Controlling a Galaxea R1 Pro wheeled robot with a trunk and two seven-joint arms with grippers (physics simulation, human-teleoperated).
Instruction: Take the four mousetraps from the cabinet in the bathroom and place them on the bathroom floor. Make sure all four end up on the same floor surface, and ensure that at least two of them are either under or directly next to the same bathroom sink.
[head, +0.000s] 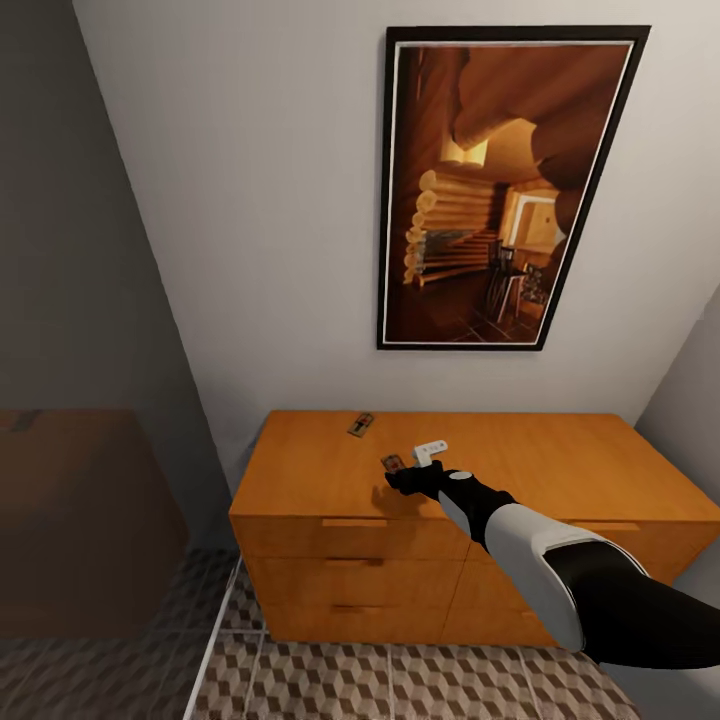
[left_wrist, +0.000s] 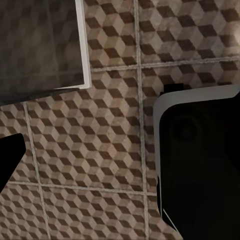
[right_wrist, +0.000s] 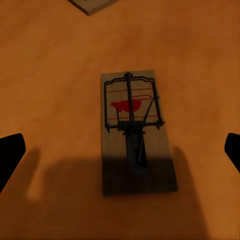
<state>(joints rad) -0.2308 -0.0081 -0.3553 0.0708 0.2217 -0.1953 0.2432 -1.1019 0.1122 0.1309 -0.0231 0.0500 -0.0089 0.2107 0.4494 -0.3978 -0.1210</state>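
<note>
Right claw (right_wrist: 120, 150) spread wide, poised over mousetrap (right_wrist: 136, 131), lying flat on cabinet (head: 560, 455)

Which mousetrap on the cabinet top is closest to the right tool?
The small flat wooden mousetrap just ahead of the right tool; the other mousetrap lies farther back toward the wall.

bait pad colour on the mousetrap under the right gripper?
Dark grey, on the mousetrap; right wrist view shows it best.

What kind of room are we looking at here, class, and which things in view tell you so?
Probably a room in a home, perhaps a bathroom: a wooden cabinet with drawers stands against the wall, a framed picture hangs above it, and the floor is tiled in a cube pattern.
</note>
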